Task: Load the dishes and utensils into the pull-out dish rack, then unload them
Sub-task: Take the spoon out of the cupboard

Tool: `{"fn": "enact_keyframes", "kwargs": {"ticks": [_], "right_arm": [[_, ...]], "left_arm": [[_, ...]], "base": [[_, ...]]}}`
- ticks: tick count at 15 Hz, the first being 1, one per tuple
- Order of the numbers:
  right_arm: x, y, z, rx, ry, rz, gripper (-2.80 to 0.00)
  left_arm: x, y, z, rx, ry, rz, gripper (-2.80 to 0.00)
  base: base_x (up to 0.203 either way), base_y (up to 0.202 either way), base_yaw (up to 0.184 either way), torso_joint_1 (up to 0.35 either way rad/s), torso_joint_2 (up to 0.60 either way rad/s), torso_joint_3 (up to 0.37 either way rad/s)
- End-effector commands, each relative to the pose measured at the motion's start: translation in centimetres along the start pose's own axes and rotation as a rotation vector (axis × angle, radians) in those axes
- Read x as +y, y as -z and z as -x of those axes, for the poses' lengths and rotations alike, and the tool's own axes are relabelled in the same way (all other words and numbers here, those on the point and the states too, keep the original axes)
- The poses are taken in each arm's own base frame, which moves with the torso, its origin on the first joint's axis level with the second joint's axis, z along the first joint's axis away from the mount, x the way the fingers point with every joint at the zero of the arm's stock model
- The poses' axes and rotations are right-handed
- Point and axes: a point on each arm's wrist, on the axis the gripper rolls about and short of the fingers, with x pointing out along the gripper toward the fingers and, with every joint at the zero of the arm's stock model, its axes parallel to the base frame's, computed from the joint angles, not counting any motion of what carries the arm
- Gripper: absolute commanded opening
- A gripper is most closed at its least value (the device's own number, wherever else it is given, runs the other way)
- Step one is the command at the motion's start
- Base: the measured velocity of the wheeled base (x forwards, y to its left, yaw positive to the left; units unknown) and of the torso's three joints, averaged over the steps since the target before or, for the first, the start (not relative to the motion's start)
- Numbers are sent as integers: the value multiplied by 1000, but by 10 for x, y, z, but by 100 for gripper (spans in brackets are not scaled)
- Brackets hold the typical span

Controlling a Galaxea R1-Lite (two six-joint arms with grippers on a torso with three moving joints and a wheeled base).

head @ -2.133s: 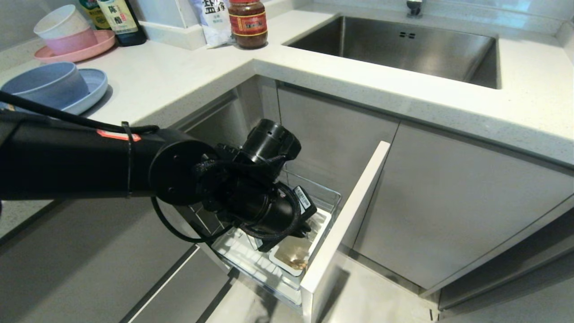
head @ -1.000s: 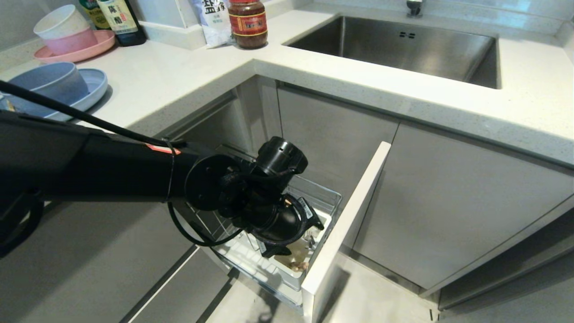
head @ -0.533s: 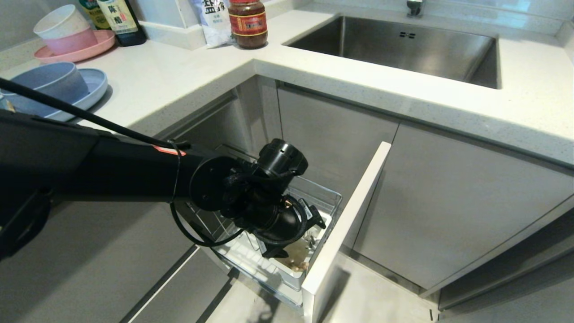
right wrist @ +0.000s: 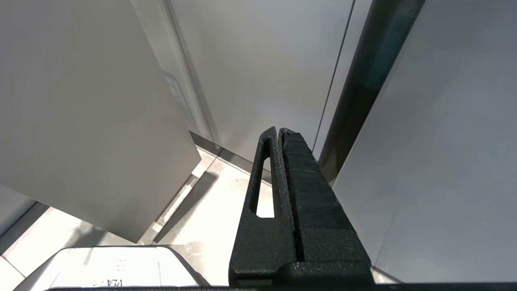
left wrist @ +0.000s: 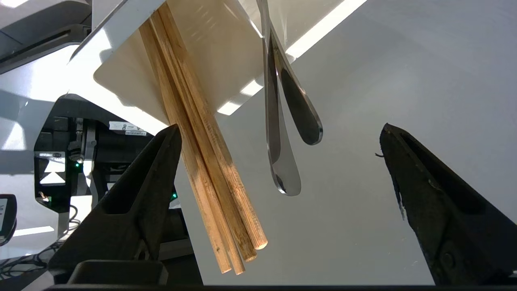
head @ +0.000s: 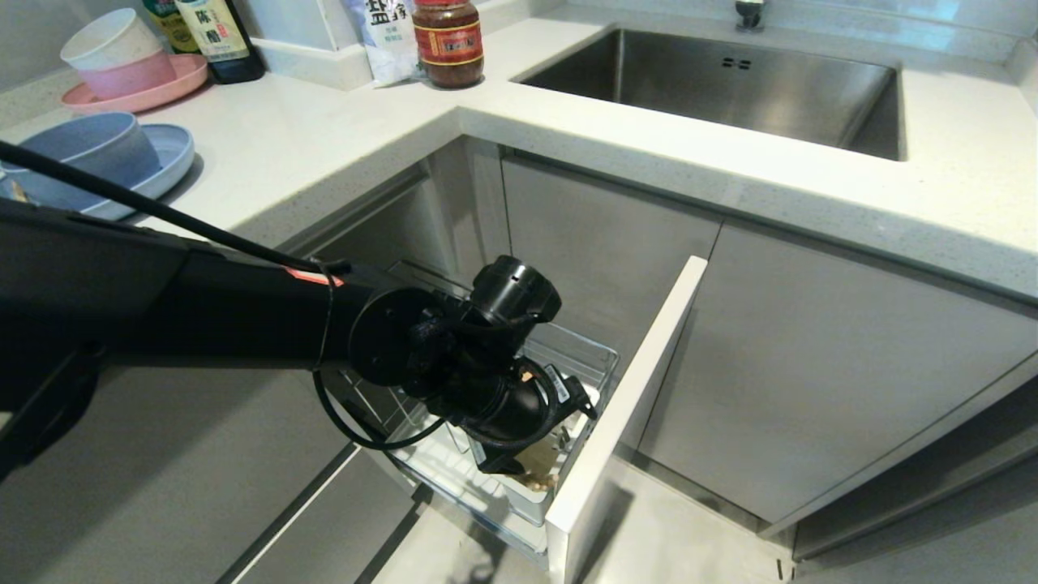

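My left gripper (left wrist: 279,127) is open wide, its jaws on either side of the utensils standing in the white cup (left wrist: 210,52). The light wooden chopsticks (left wrist: 202,161) lean close to one finger (left wrist: 153,173). Two silver handles (left wrist: 301,117) of the fork and spoon hang between the jaws, touching neither; which is which I cannot tell. In the head view my left wrist (head: 495,389) reaches down into the pull-out dish rack (head: 584,345). The blue-grey bowl (head: 81,154) sits on the light-blue plate (head: 170,150) on the counter. My right gripper (right wrist: 278,131) is shut and parked low by the cabinets.
The rack's pale front panel (head: 624,405) stands out beside my left wrist. A pink plate with stacked bowls (head: 122,73), bottles and a jar (head: 448,40) line the counter's back. The steel sink (head: 730,89) lies at the right.
My left arm has sunk lower and a little to the right, deeper into the rack over the cup. The dishes on the counter have not moved.
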Motion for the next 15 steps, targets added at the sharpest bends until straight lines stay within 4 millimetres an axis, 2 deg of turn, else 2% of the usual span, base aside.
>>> {"fn": "enact_keyframes", "kwargs": {"ticks": [1,2,3,4,15], "right_arm": [[0,1,0,-2,0,-1,-280],[0,1,0,-2,0,0,-280],[0,1,0,-2,0,-1,-280],[0,1,0,-2,0,0,-280],[0,1,0,-2,0,-1,-280]], "left_arm": [[1,0,-3,5,-8,7,0],[1,0,-4,6,-10,7,0],[1,1,-4,7,-10,5,-204],[1,1,-4,7,-10,5,-280],[0,1,-3,7,-7,4,-280]], "base": [[0,0,0,0,0,0],[0,0,0,0,0,0],[0,0,0,0,0,0],[0,0,0,0,0,0],[0,0,0,0,0,0]]}}
